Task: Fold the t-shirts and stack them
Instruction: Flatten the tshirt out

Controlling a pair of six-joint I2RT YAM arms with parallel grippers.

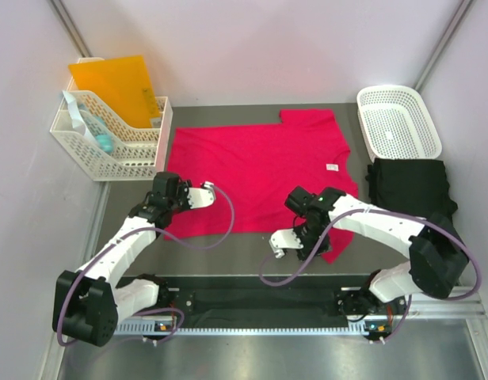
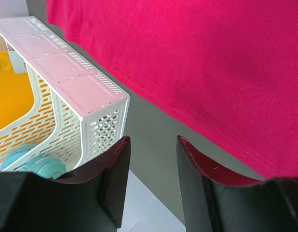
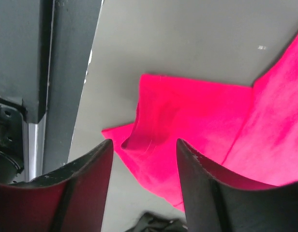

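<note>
The pinkish-red t-shirt [image 1: 260, 170] lies spread flat mid-table [image 1: 244, 252], long axis running 9 to 3 o'clock: hem at 9, collar and white neck label [image 1: 333, 167] at 3, 1 sleeve toward 12, the other toward 6. The left gripper [image 1: 215, 190] hangs over its hem corner at about 8 o'clock; its fingers [image 2: 115, 179] stand moderately apart with only bare table between them, and the hem crosses at their 1 o'clock. The right gripper [image 1: 278, 247] sits at the shirt's near edge, jaws parted and holding nothing, with the rumpled near sleeve [image 3: 187, 121] just past its fingers [image 3: 86, 179].

The black t-shirt [image 1: 410, 186] lies folded at 3 o'clock of the red one, just beside the white basket [image 1: 398, 119] at its 12. At 9 o'clock, a white lattice organizer [image 1: 109, 162] holds an orange folder [image 1: 113, 83] and a teal item [image 1: 104, 142].
</note>
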